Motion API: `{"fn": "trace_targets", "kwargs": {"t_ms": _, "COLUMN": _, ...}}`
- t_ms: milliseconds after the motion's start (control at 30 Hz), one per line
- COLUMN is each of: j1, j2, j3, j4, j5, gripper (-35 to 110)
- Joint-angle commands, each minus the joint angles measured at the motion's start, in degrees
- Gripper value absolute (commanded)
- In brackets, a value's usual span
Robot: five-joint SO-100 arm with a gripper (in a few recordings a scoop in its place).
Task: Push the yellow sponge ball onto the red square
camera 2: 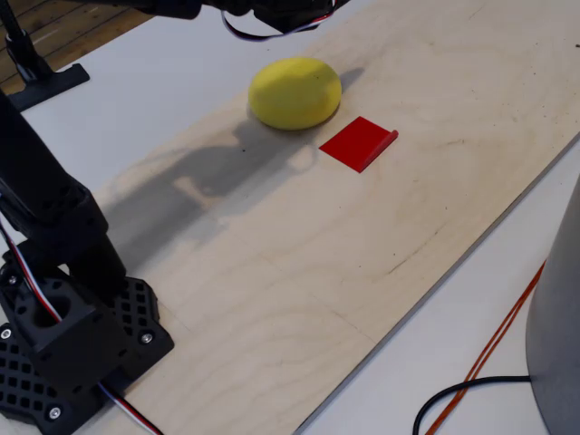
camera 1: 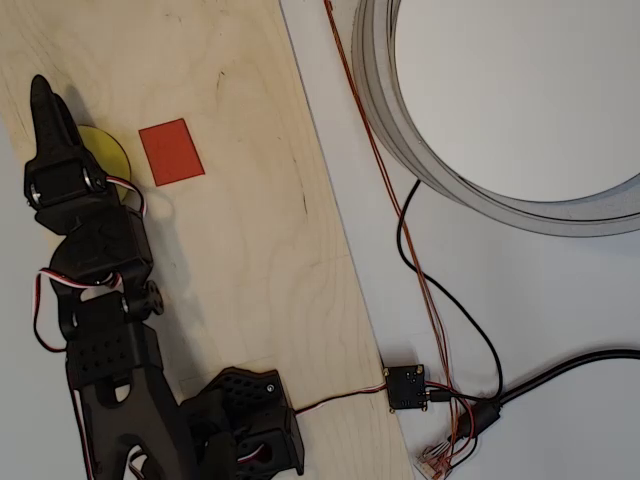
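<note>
The yellow sponge ball [camera 2: 295,92] is a plain, matte, bright yellow lump of foam, a little flattened where it sits on the pale plywood board [camera 2: 381,236] that covers part of the white desk [camera 1: 560,300]. In the fixed view it lies just up and left of the red square [camera 2: 358,143], near it but with a thin strip of bare wood between them. The red square is a small flat orange-red patch, set at a slight tilt, with one edge curling up a little, and it looks smaller than the ball.

In the overhead view the black arm [camera 1: 100,300] reaches up the left side of the board, and its pincer [camera 1: 48,115] covers much of the ball [camera 1: 108,150], so only a yellow crescent shows beside the red square [camera 1: 171,151]. Whether the pincer is spread or pressed together cannot be told.
</note>
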Motion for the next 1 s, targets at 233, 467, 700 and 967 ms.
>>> {"fn": "trace_targets", "kwargs": {"t_ms": 233, "j1": -6.15, "j2": 6.5, "j3": -9.14, "j4": 21.27, "j5": 5.36, "gripper": 18}}
{"fn": "trace_targets", "kwargs": {"t_ms": 467, "j1": -12.48, "j2": 6.86, "j3": -10.55, "j4": 23.64, "j5": 11.69, "gripper": 18}}
{"fn": "trace_targets", "kwargs": {"t_ms": 700, "j1": -18.28, "j2": 3.69, "j3": -17.14, "j4": 30.41, "j5": 16.26, "gripper": 20}}
{"fn": "trace_targets", "kwargs": {"t_ms": 967, "j1": -20.3, "j2": 6.33, "j3": -15.38, "j4": 37.53, "j5": 22.76, "gripper": 20}}
